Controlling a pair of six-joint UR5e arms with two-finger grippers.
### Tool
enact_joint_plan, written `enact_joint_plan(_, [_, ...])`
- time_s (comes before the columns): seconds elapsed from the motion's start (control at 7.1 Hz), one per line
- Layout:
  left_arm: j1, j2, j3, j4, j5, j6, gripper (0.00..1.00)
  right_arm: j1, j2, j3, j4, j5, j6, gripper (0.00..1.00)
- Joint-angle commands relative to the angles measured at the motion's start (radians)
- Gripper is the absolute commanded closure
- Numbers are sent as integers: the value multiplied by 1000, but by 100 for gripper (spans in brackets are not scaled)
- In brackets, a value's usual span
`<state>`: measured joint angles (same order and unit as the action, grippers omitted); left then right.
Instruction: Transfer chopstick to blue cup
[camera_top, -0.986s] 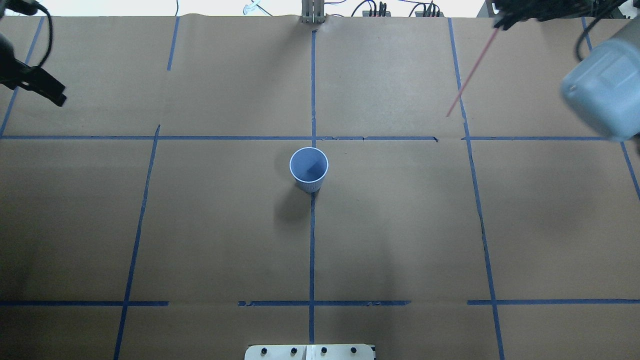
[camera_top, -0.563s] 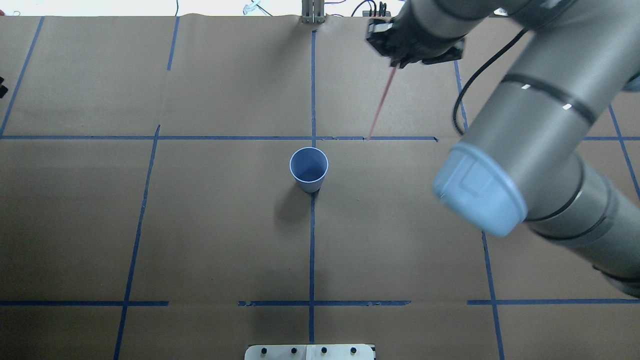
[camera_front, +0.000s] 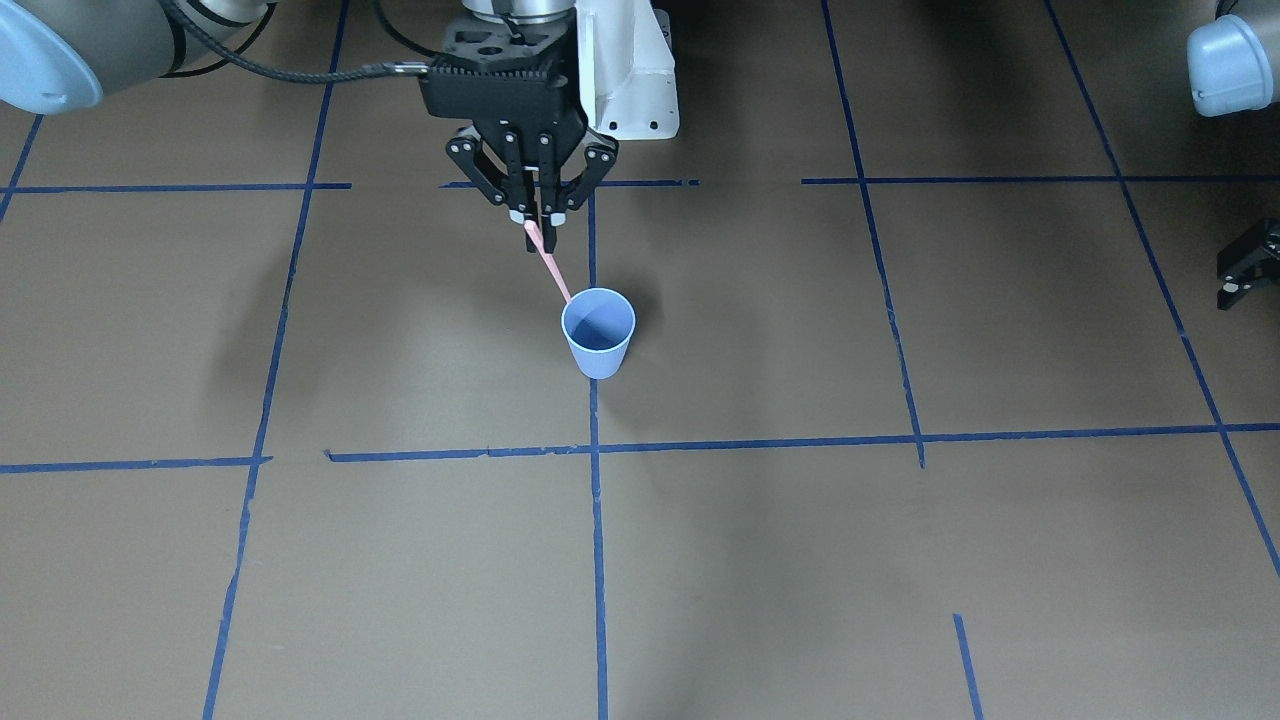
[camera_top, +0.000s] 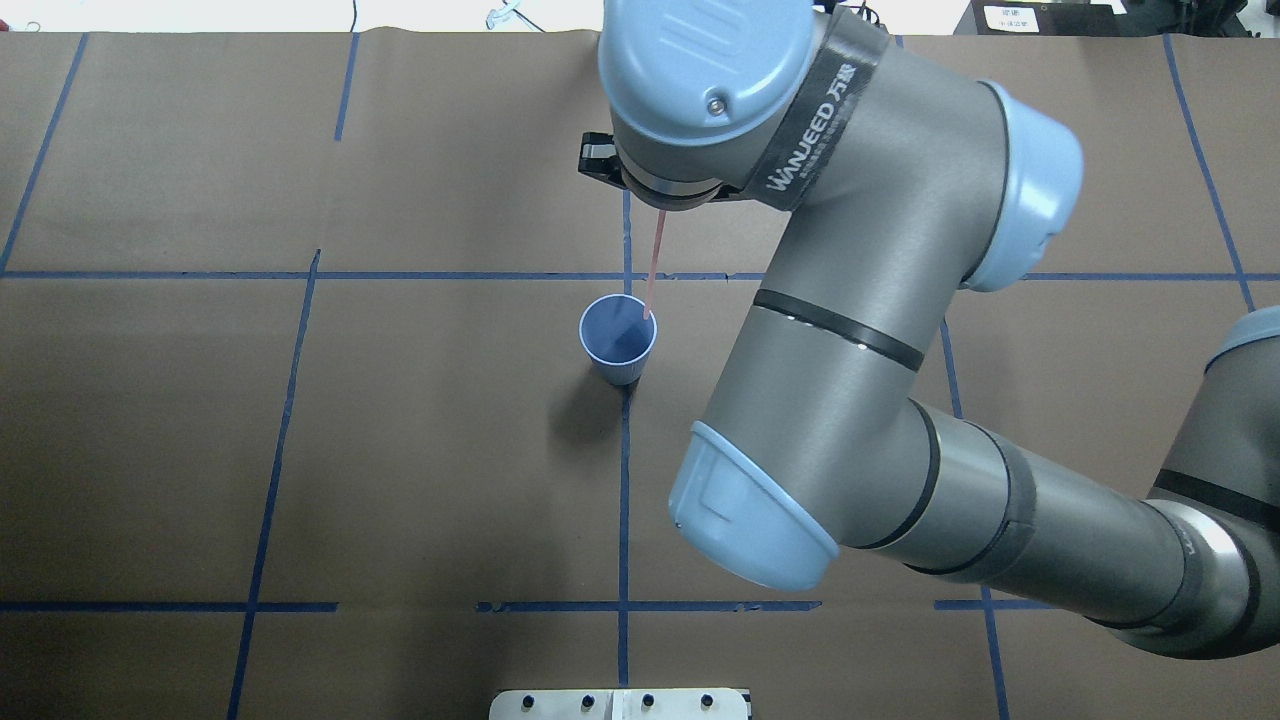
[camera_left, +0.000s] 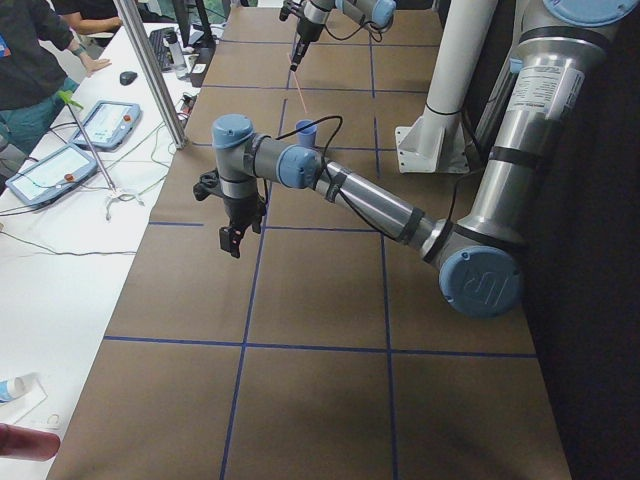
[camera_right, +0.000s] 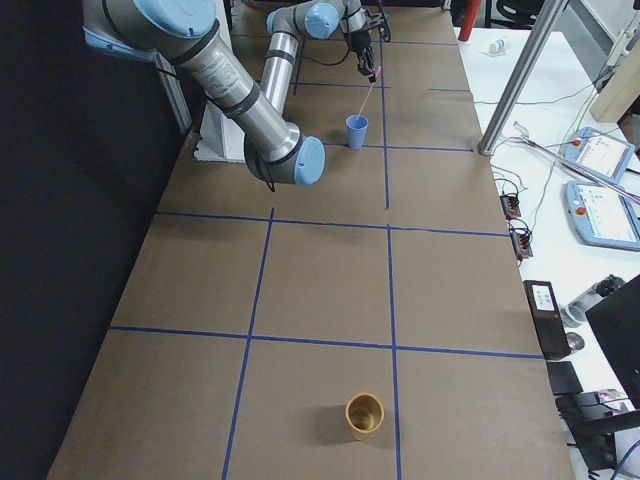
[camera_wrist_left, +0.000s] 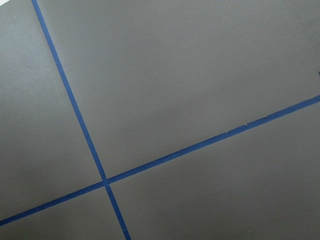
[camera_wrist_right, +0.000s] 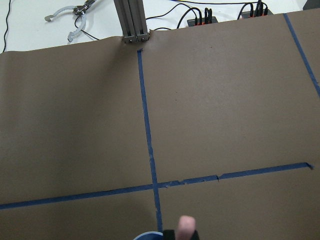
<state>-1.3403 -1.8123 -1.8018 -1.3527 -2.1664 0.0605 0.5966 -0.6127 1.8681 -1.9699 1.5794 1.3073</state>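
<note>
The blue cup (camera_top: 618, 340) stands upright at the table's middle and also shows in the front view (camera_front: 598, 335). My right gripper (camera_front: 537, 218) hangs above it, shut on one pale pink chopstick (camera_front: 551, 265). The stick slants down and its lower end (camera_top: 648, 316) sits at the cup's rim, over the mouth. In the overhead view my right arm hides the gripper. The right wrist view shows the stick's blurred end (camera_wrist_right: 186, 227) and a sliver of the cup's rim (camera_wrist_right: 148, 235). My left gripper (camera_front: 1240, 272) is far off at the table's side, cut by the frame edge.
Brown paper with blue tape lines (camera_top: 624, 480) covers the table. A yellow cup (camera_right: 364, 414) stands near the table's end on my right. A metal post (camera_wrist_right: 131, 22) and cables stand at the far edge. An operator (camera_left: 30, 50) and tablets are beyond it.
My right arm has swung left from the far right corner, carrying the chopstick until its lower end is at the cup. My left gripper has left the overhead view.
</note>
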Motion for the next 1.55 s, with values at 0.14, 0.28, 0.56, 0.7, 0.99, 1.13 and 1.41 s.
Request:
enact_joint_plan(0.14, [0,1,1,-2,0,1,0,-44,10,-79,57,-13,9,100])
enact_joint_plan(0.28, [0,1,5,-2,0,1,0,-63,13,-96,57,-37,9,100])
enact_joint_plan(0.56, [0,1,6,-3,0,1,0,-70,8,-102,83,-38,3,12])
enact_joint_plan(0.7, [0,1,6,-3,0,1,0,-77,11,-101,85,-39,6,0])
enact_joint_plan(0.99, [-2,-1,6,-3,0,-1,0,-77,13,-96,86,-35,7,0])
enact_joint_plan(1.13, [-2,-1,7,-2,0,-1,0,-75,10,-75,83,-27,4,0])
enact_joint_plan(1.41, [-38,1,42,3,-27,2,0,9,-94,97,11,107,-12,0])
